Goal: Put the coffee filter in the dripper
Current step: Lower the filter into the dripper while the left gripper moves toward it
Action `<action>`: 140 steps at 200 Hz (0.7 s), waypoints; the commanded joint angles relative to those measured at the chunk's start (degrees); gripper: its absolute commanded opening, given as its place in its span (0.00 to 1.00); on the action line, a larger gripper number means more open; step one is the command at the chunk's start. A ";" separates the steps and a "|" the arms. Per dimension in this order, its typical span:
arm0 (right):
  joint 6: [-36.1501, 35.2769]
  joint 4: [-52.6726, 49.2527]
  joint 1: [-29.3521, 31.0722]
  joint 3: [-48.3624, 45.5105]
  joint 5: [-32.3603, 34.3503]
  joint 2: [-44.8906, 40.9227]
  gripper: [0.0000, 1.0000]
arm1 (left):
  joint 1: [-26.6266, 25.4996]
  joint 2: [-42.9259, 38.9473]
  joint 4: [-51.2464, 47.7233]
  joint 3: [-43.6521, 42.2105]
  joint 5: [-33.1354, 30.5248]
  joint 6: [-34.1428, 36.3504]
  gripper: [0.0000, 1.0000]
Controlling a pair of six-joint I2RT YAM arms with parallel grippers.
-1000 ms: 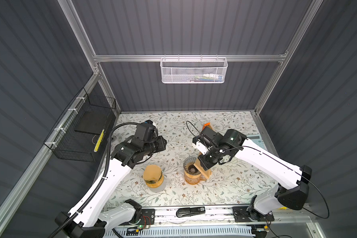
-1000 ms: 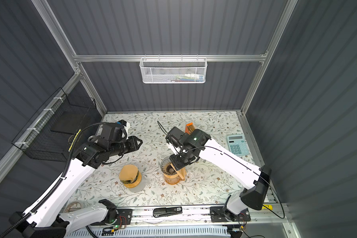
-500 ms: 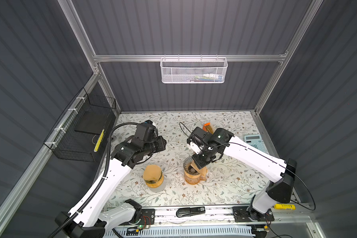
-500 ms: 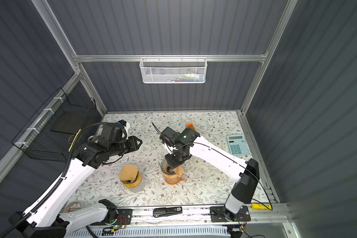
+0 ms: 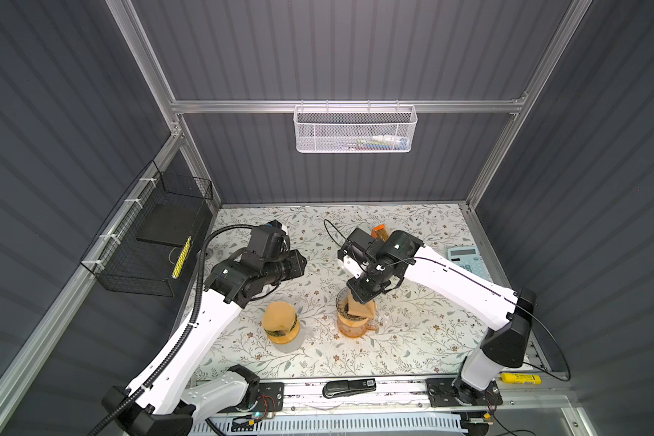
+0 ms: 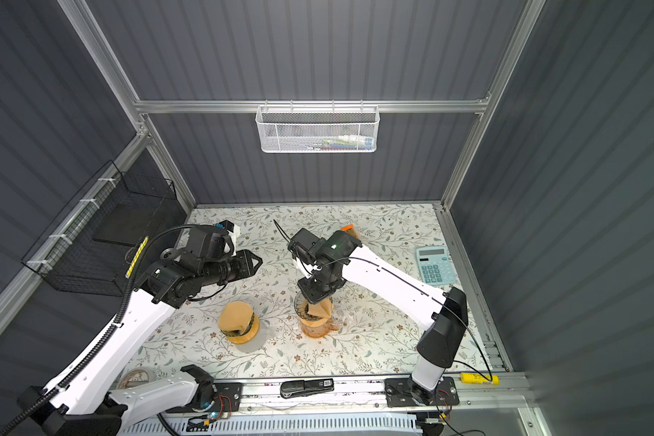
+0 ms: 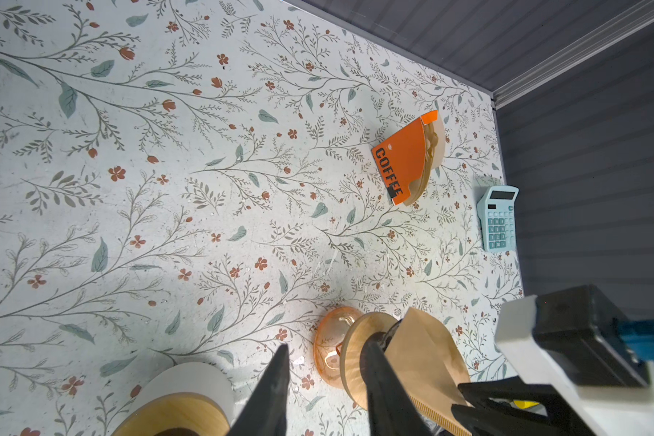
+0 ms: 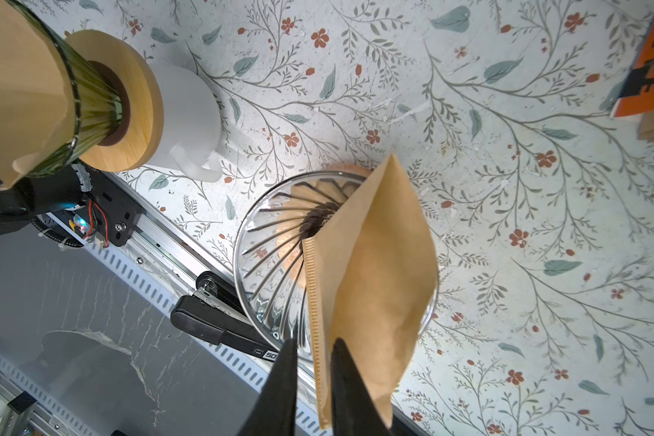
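Inside clear dripper (image 8: 265, 264), partly opened tan seamed filter (image 8: 374, 271), aslant; left pincer (image 7: 325, 351), right pincer (image 8: 314, 341) apart.

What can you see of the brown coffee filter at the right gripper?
The coffee filter is brown paper, partly opened at the mouth, with a crimped seam along one straight edge. It stands tilted in the clear ribbed glass dripper, one corner down near the middle, the rest jutting above and across the rim. Its upper seam end sits between the right gripper's slightly parted jaws, with a gap on one side.
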 commanded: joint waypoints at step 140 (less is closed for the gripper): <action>6.15 14.16 -16.21 -21.56 -9.99 -21.85 0.22 | -16.95 15.32 7.94 9.99 9.16 -0.58 0.25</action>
